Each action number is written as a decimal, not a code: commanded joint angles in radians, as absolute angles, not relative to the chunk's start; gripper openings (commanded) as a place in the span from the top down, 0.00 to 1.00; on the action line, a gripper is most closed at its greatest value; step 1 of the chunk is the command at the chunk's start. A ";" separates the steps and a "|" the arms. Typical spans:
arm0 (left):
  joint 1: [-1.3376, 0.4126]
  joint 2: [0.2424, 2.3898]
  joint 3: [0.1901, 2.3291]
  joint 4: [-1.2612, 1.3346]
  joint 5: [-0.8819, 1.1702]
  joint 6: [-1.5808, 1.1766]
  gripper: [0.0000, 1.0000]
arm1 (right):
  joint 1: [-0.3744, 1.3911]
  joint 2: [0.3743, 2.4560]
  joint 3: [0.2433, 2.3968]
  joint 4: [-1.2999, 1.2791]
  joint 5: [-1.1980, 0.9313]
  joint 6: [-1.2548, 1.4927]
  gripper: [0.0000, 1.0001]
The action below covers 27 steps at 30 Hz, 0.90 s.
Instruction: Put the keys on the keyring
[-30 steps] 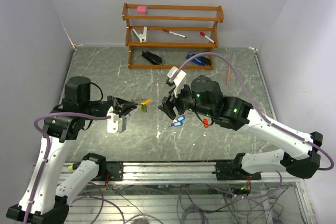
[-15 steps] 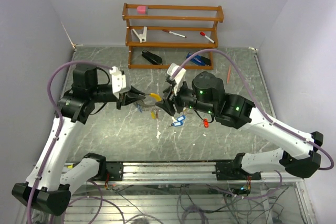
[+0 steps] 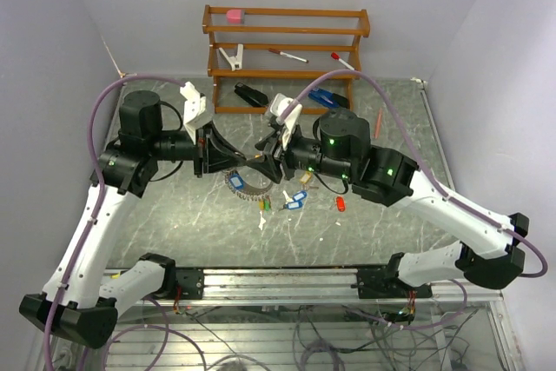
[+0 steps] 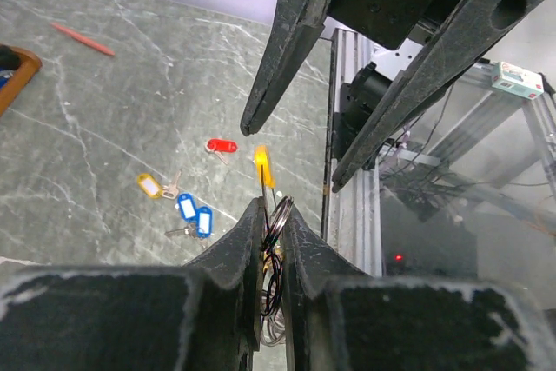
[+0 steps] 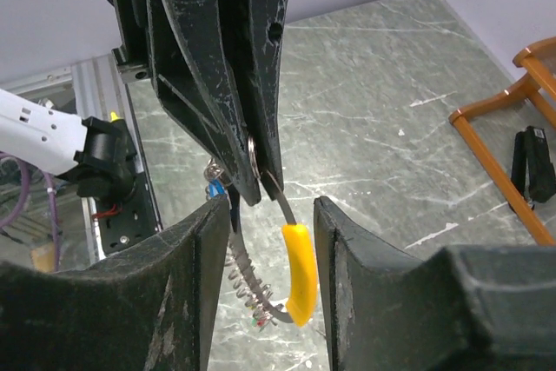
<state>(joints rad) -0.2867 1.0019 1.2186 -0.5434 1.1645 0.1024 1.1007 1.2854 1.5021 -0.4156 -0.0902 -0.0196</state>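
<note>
My left gripper (image 3: 233, 159) is shut on the keyring (image 3: 248, 186), a silvery wire loop with a coiled stretch and a yellow sleeve that hangs above the table. In the left wrist view the jaws (image 4: 272, 206) pinch the ring (image 4: 278, 219). My right gripper (image 3: 268, 162) is open and faces the left one tip to tip. In the right wrist view (image 5: 274, 206) the ring's yellow end (image 5: 300, 284) hangs between its fingers, touching neither. Loose keys lie on the table below: two blue tags (image 3: 295, 200), a beige one (image 3: 304, 178), a red one (image 3: 340, 203).
A wooden rack (image 3: 287, 58) stands at the back with marker pens, a pink eraser, a white clip, a black stapler (image 3: 252, 95) and a blue stapler (image 3: 326, 97). A red pen (image 3: 379, 123) lies at the back right. The metal rail (image 4: 347, 154) runs along the near edge.
My left arm has risen and swung right with the keyring. My right gripper has risen a little and turned toward it; the two now meet tip to tip.
</note>
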 commanded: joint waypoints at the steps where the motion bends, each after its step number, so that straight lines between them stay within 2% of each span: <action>1: -0.296 0.989 1.246 -0.554 1.203 0.050 0.93 | 1.101 1.291 1.549 -0.385 -0.106 -0.032 0.58; 19: -0.301 1.004 1.242 -0.610 1.210 0.099 0.93 | 1.095 1.374 1.606 -0.422 -0.197 -0.028 0.66; 27: -0.301 0.991 1.266 -0.713 1.224 0.211 0.93 | 1.083 1.377 1.613 -0.432 -0.232 -0.032 0.76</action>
<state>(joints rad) -0.2947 1.0111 1.2194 -0.6586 1.1759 0.1478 1.0912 1.3754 1.5852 -0.4324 -0.2016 -0.0223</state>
